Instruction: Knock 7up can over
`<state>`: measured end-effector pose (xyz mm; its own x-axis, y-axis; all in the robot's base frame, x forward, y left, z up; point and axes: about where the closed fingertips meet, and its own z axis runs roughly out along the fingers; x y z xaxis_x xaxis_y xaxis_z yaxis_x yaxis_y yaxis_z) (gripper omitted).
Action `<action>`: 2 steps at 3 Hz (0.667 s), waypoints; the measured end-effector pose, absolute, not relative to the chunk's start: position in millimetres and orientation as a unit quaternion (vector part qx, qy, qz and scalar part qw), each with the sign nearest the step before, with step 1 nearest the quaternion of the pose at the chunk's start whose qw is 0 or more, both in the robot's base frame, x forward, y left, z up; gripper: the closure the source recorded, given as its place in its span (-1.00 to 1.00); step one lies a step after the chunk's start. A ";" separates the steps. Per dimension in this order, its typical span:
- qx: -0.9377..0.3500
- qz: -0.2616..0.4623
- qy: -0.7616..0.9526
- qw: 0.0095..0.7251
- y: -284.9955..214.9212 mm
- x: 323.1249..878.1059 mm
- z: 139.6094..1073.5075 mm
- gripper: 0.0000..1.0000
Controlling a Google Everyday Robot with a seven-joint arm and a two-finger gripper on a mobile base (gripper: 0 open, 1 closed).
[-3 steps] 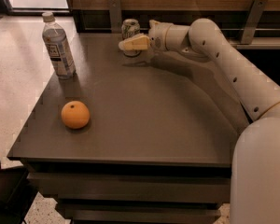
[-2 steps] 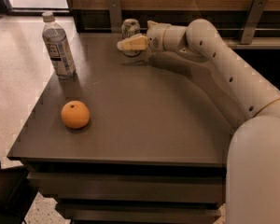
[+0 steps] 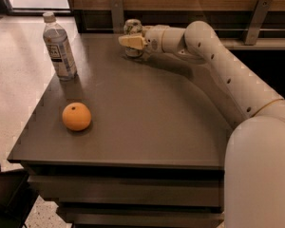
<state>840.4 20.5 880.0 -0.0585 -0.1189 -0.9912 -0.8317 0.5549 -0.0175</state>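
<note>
The 7up can (image 3: 132,28) stands upright at the far edge of the grey table (image 3: 147,108), small and silvery, partly hidden behind my gripper. My gripper (image 3: 129,42), with cream-coloured fingers, reaches in from the right on the white arm (image 3: 213,56) and is closing its fingers around the can.
A clear water bottle (image 3: 59,46) with a white cap stands at the table's left edge. An orange (image 3: 76,116) lies near the front left. A wooden wall with metal brackets (image 3: 116,13) runs behind the table.
The gripper has shifted slightly left, closer around the can. The can still stands upright.
</note>
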 end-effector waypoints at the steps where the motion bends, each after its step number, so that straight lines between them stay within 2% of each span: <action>1: -0.361 0.307 0.660 0.583 24.2 840.2 879.2 0.28; 2: -0.362 0.309 0.659 0.582 27.5 839.9 878.5 0.73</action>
